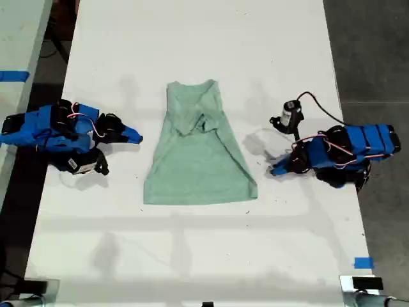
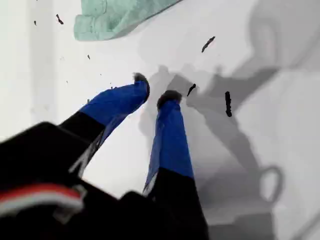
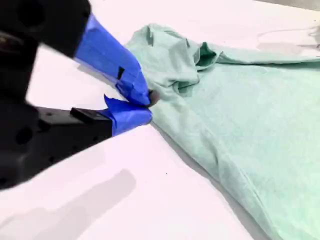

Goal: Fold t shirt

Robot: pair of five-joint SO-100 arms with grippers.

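T shirt [image 1: 198, 160] lies flat mid-worktop [image 1: 192, 256], sleeves tucked in, so prob. the lengthwise fold is next. My first gripper [image 2: 156, 89] is narrow and empty; my second gripper [image 3: 147, 106] is closed and empty. Next: both need hem corners.

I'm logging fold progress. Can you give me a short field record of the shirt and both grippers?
t shirt: flat on the table, upper part folded inward, hem spread wide
my first gripper: exterior view's right, fingers slightly apart, empty, clear of the shirt
my second gripper: exterior view's left, fingers closed, empty, beside the shirt's edge
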